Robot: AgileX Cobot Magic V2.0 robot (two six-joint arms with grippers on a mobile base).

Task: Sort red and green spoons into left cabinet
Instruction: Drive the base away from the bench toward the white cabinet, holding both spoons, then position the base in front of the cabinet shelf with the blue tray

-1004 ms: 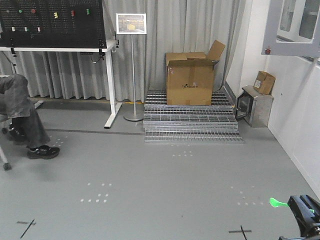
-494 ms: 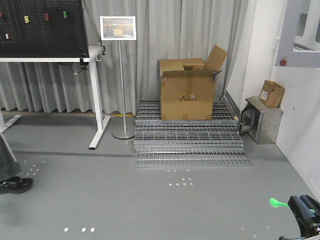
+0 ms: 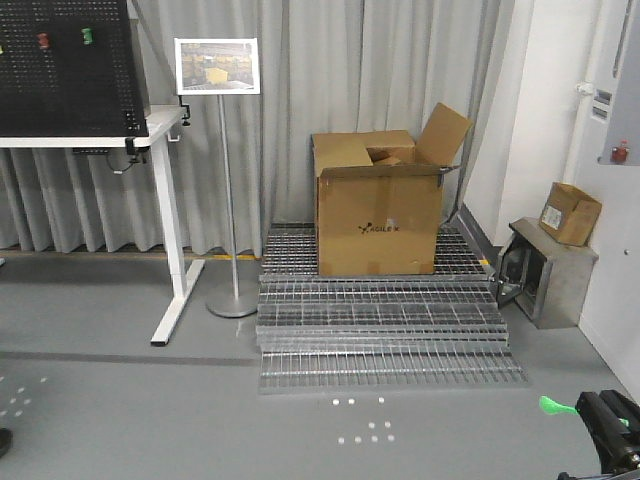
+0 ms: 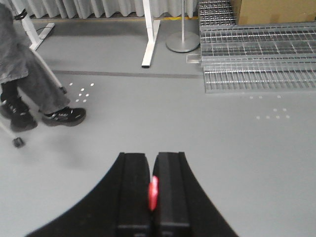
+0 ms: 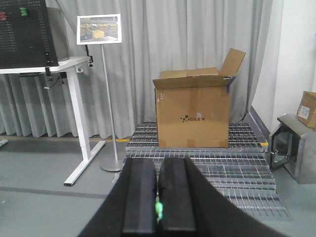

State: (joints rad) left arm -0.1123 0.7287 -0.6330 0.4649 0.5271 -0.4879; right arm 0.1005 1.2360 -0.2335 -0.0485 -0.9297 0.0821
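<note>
Front view: right gripper (image 3: 600, 412) was clamped on the green spoon (image 3: 555, 406), one end projecting to its left.
Left wrist view: left gripper (image 4: 153, 160) was clenched on the red spoon (image 4: 153, 191), pinched between its jaws.
Right wrist view: green spoon pinched likewise; cardboard box (image 5: 193, 112) stood ahead.
Cabinet appeared at the right. Judged: both spoons collected; shelving remained.

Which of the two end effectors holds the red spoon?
The left end effector, which is shut on the red spoon, seen as a red sliver in its grip. The right end effector grips the green spoon instead.
</note>
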